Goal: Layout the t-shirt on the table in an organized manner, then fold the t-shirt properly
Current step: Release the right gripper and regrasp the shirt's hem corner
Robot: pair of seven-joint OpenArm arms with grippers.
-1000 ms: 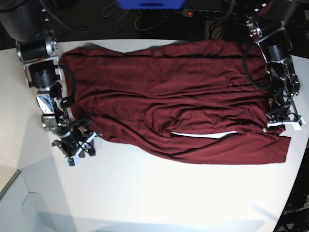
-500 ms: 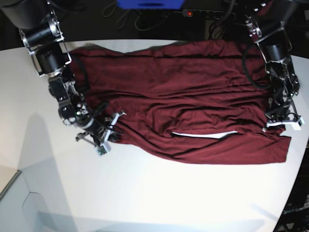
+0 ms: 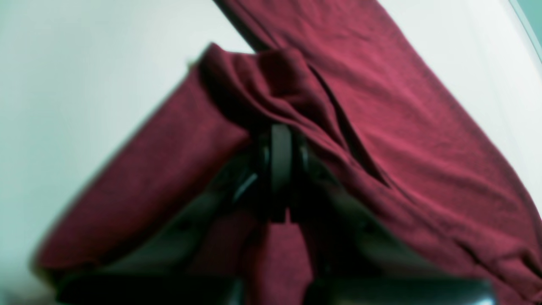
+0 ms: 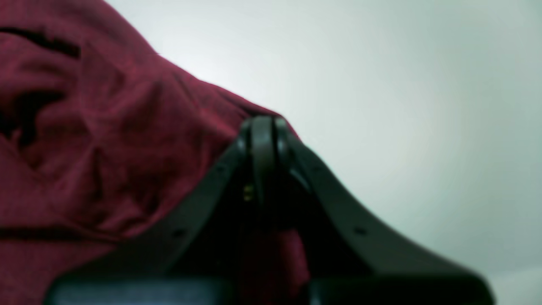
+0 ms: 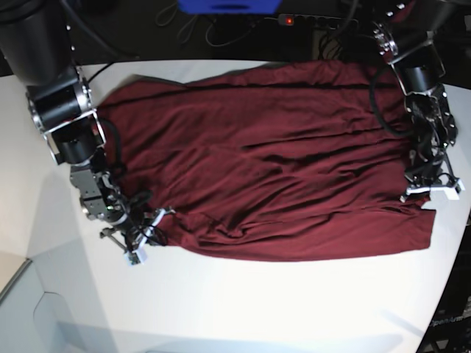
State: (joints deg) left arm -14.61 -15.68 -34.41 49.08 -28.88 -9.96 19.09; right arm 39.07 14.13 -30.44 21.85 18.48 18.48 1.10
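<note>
Nearest the camera, bare white table (image 5: 243, 309), curved at its front edge, with nothing lying on it. Just beyond, the shirt (image 5: 265, 162), spread wide across the middle of the table, hem side toward the front, wrinkled in long creases but mostly flat and in one broad layer.

At the shirt's front corner on the base view's left, right gripper (image 5: 140, 237) low on the table, jaws together and pinched on the cloth edge; from the right wrist view, fabric bunched up against the closed tips (image 4: 263, 127), white table beyond. At the opposite side, left gripper (image 5: 430, 190) also clamped together on a fold of the shirt, seen from the left wrist view as cloth gathered and tented over the tips (image 3: 281, 140).

Judging by the drape and creasing: soft, light, limp cloth, no stiffness to hold a shape, likely to slide easily on the smooth top and to drag wrinkles along when pulled from one point only. Best taken by corners or along hem and shoulder edges, both sides together, kept taut between the two grips so as to flatten rather than bunch.

Farther back, past the table's rear edge, dark floor, loose cables, a power strip (image 5: 316, 20) with a red light, and a blue object (image 5: 228, 6) at the top. Nothing on the table in the way; only the arms' own cables hanging close over the cloth.
</note>
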